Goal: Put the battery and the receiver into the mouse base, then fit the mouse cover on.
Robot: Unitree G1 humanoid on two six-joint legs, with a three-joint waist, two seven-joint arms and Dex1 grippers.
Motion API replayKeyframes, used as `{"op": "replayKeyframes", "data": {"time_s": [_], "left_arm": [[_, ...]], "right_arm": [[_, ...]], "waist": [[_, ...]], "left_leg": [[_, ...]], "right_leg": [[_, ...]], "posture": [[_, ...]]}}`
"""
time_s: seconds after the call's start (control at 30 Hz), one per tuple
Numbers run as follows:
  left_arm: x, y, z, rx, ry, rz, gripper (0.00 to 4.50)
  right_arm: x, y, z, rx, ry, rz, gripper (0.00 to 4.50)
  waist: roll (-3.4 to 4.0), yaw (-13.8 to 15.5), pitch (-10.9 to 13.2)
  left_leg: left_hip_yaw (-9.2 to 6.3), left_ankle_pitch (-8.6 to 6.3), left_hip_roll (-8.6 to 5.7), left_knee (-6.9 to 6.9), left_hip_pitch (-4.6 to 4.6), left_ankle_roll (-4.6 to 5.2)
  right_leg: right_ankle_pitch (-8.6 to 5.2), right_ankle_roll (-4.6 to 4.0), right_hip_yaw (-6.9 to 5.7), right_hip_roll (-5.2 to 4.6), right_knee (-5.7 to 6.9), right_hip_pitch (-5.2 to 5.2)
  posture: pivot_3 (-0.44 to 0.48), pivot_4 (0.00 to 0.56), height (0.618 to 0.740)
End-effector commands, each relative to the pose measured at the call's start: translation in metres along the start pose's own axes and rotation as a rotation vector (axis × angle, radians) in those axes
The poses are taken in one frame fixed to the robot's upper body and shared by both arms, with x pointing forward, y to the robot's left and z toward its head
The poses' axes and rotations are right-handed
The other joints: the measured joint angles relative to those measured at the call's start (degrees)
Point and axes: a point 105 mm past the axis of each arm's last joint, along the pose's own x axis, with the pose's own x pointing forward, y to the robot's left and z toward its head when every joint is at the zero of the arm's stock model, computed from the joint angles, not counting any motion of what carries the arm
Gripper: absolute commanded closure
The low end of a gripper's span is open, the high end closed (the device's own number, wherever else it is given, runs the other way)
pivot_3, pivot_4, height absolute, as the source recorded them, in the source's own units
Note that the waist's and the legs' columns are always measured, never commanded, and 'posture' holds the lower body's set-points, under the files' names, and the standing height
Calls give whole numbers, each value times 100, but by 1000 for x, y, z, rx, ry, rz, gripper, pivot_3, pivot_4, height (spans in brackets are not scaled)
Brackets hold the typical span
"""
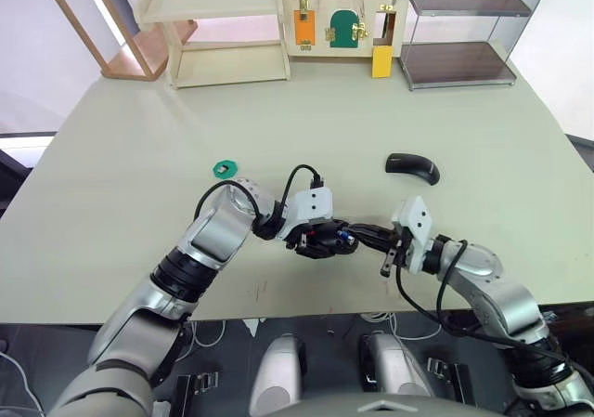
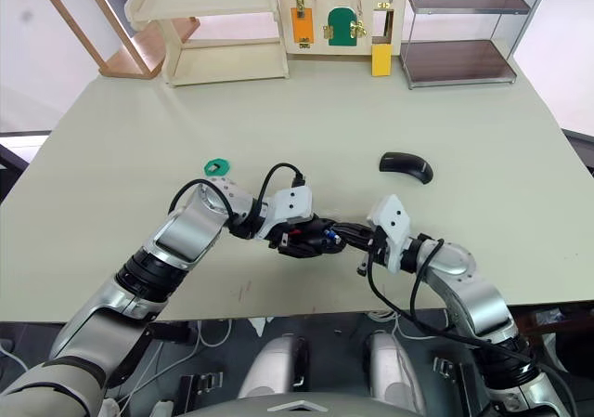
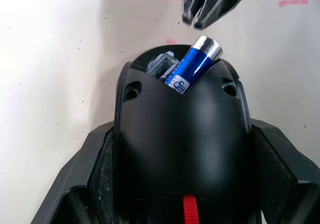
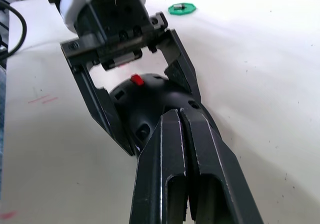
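Blue battery (image 3: 192,67) sits tilted, half-seated in the mouse base (image 3: 180,144), which our left gripper (image 1: 320,239) clamps; closed right gripper (image 3: 210,7), empty, hovers just beyond. Light, slippery; we judge pressing its raised end best.

Blue, silver-tipped battery (image 3: 192,67) – black mouse base (image 3: 180,149), red part
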Motion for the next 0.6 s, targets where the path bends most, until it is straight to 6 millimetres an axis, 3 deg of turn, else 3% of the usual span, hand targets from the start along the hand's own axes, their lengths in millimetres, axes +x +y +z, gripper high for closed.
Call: {"op": "replayKeyframes", "data": {"time_s": [0.03,0.6], "left_arm": [[13,-16,-27,-84,79,-72,1571],[10,-18,-30,-106,80,-58,1571]], "right_arm": [[2,4,4,-21,-35,17,4439],[13,11,-28,65,11,41,4439]], "waist": [[0,0,0],[-3,-16,-7]], "left_leg": [[0,0,0,0,0,0],[3,0,1,0,10,0]], "right_leg": [[0,0,0,0,1,0],[1,0,6,4,11,0]], "posture": [[0,150,740],[0,150,740]]}}
